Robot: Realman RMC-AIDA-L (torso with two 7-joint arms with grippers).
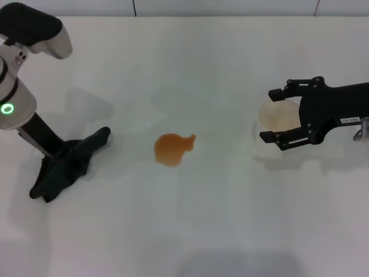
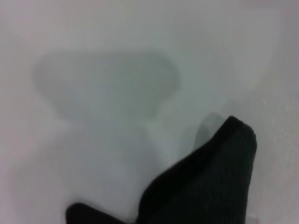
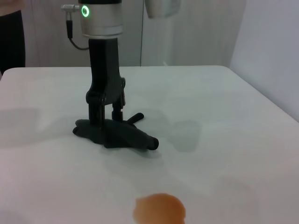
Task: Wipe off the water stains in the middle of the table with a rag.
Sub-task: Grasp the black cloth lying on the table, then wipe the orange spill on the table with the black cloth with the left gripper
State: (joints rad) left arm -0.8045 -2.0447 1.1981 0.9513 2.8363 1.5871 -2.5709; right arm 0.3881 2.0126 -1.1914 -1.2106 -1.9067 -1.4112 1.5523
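The left gripper (image 3: 106, 122) stands down on the rag (image 1: 66, 163), its fingers (image 3: 95, 112) pressed into the black cloth; their tips sink out of sight in the folds, but they are open, not clamped on it. From the left wrist only a pointed corner of the rag shows, the rest cut off. The rag lies on the table (image 1: 190, 231), well to the left of the water stains (image 1: 172, 149), an orange blob with a small lobe. To the right of the stains, the right gripper (image 1: 272, 114) holds its jaws spread around a clear plastic cup (image 1: 278, 115), partly hidden by them; contact and the cup's contents are unclear.
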